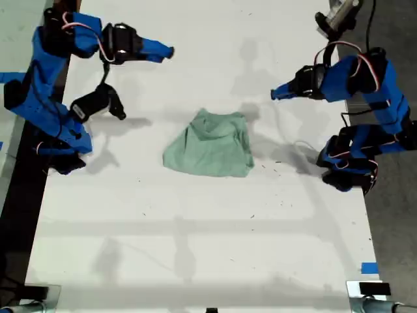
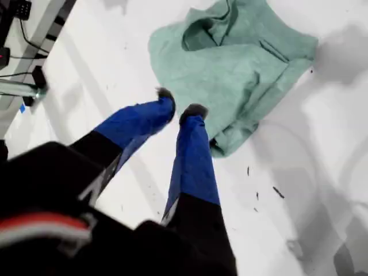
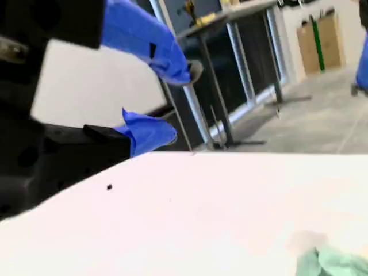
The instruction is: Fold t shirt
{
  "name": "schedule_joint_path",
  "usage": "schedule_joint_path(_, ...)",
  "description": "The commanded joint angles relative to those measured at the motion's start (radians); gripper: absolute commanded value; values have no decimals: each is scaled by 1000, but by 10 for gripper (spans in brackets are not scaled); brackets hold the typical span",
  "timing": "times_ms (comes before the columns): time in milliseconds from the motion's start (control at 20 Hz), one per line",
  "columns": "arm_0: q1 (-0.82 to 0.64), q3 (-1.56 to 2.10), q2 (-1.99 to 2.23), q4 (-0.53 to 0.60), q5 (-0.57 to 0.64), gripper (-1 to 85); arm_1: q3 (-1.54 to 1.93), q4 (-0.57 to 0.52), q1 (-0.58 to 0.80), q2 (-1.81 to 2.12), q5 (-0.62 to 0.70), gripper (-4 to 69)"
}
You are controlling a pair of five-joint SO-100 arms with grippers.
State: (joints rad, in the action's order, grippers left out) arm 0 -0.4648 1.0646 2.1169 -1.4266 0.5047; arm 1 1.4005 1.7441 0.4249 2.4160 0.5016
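The t shirt point(image 1: 210, 145) lies bunched in a rumpled heap near the middle of the white tabletop point(image 1: 195, 248), with bare surface open on all sides. My first pincer point(image 2: 178, 108) hangs above the cloth's edge, released and holding nothing. My second pincer point(image 3: 172, 100) is raised well clear, released and holding nothing.

Plain mint-green t shirt point(image 1: 212, 145) on a white table point(image 1: 195, 235), blue arms.
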Motion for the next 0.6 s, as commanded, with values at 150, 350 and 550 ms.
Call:
schedule_joint_path(150, 232, 676, 650, 336, -114, -3, 511, -115, -279, 661, -114, 5)
schedule_joint_path(350, 278, 1482, 1160, 624, -219, -3, 997, -181, -385, 1088, -170, 60)
schedule_joint_path(550, 272, 2091, 1482, 732, -256, -2, 1358, -210, -407, 1092, -241, 149)
